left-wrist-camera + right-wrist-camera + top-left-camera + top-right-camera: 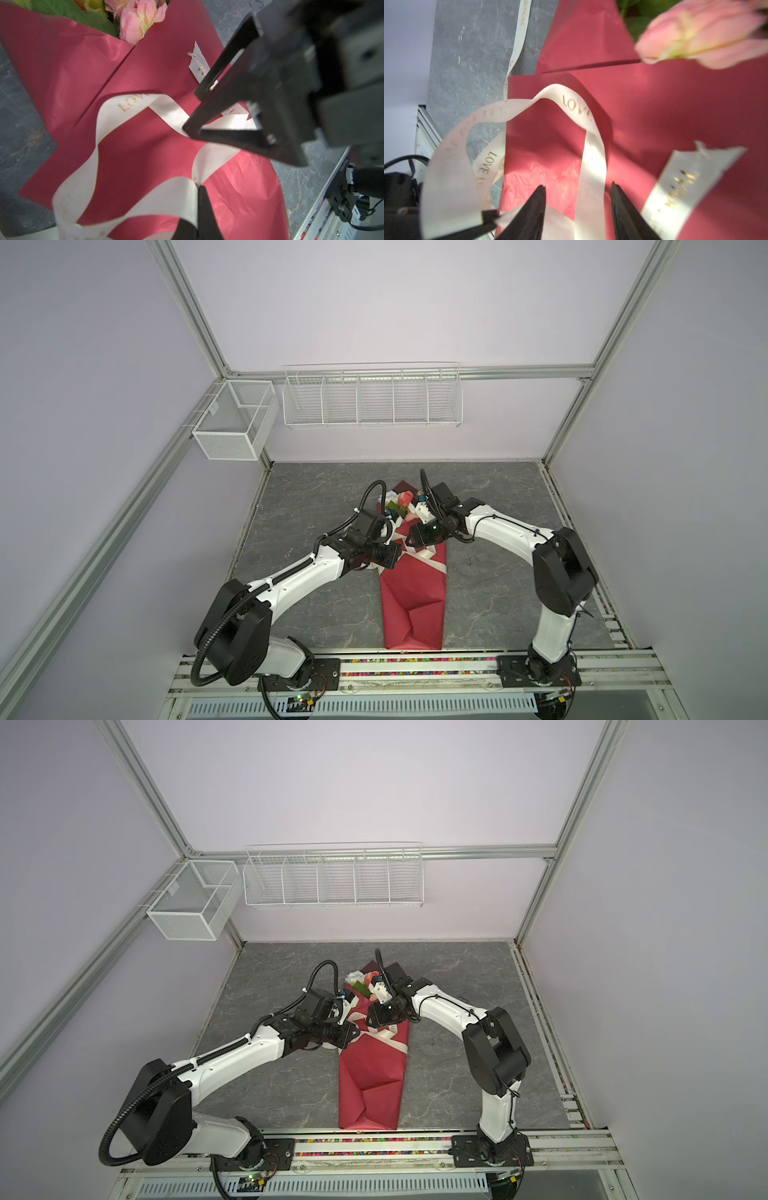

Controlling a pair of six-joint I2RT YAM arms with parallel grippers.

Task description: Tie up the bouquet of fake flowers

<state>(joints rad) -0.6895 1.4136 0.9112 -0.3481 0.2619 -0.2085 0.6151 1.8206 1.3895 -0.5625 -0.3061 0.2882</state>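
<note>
L gripper [398, 554] clamped on ribbon [170, 112] over bouquet [411, 601]; R gripper [410, 540] at its 1 o'clock, jaws apart.

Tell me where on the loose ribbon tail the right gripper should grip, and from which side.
Grip the ribbon tail just behind its frayed tip, where it seems to lift off the dark-red paper. Bring the open right gripper in from the tip end, one finger over and one under the flat faces: the tail is thin and flat, so an edge-on pinch would probably slip.
</note>
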